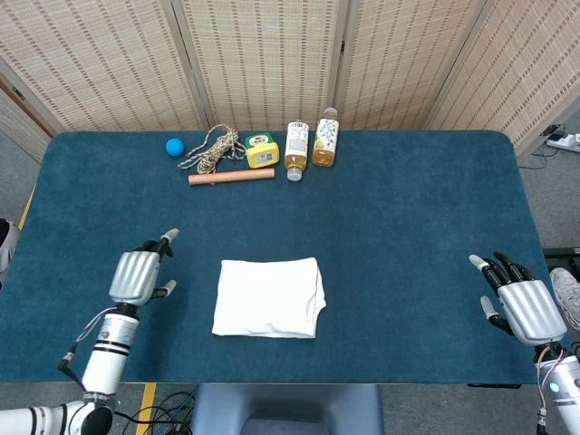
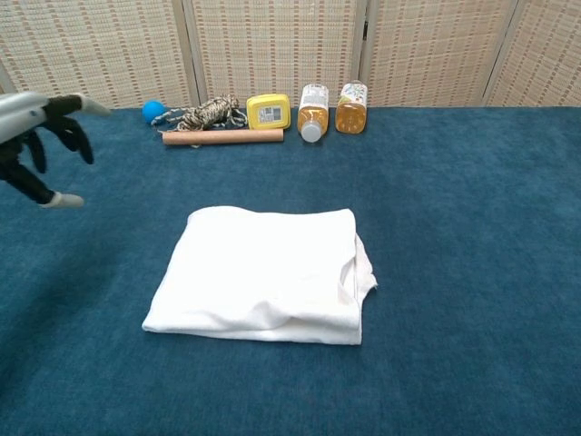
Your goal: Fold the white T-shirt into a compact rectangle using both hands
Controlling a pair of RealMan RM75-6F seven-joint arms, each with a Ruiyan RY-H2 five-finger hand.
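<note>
The white T-shirt [image 1: 268, 297] lies folded into a compact rectangle on the blue table, near the front edge; the chest view shows it [image 2: 263, 272] flat, with a small bulge of cloth at its right side. My left hand [image 1: 139, 275] hovers well to the left of the shirt, empty, fingers apart; in the chest view the left hand [image 2: 41, 136] is at the far left edge. My right hand [image 1: 521, 304] is at the table's front right corner, empty, with fingers spread. Neither hand touches the shirt.
Along the back of the table [image 1: 408, 208] lie a blue ball [image 1: 174, 146], a coil of rope [image 1: 209, 148], a wooden stick [image 1: 231, 177], a yellow tape measure [image 1: 261, 150] and two bottles [image 1: 297, 149] [image 1: 325, 142]. Woven screens stand behind.
</note>
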